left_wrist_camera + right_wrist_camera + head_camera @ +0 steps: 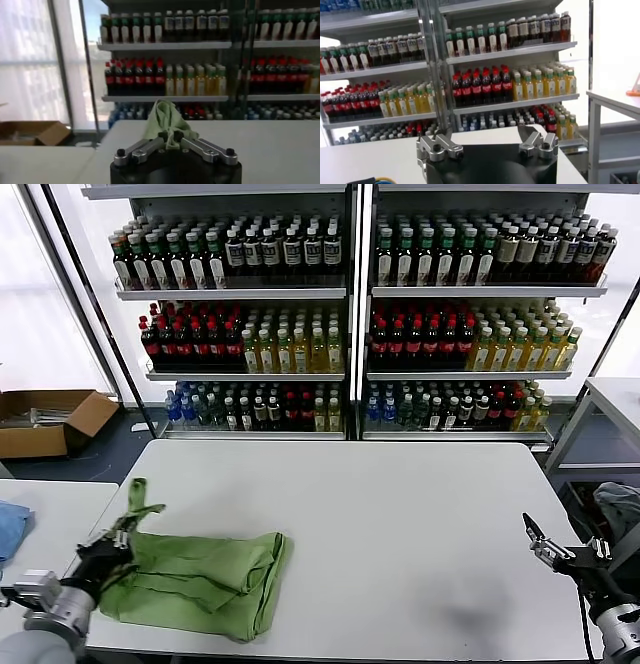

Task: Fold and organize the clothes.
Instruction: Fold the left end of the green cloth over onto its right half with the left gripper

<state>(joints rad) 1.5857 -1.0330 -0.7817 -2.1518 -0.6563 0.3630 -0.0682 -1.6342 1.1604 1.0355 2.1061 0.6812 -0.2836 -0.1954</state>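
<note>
The left gripper [118, 536] pinches a shirt [195, 576] edge between closed jaws; carry the fold across evenly. The right gripper [537, 541] waits, jaws wide and empty

Soft, matt green cotton shirt [200, 579], creased, pinched in the left claw [170, 136] of bare metal fingers on black casing. Beneath lies a smooth, matt white bench [400, 524].
</note>
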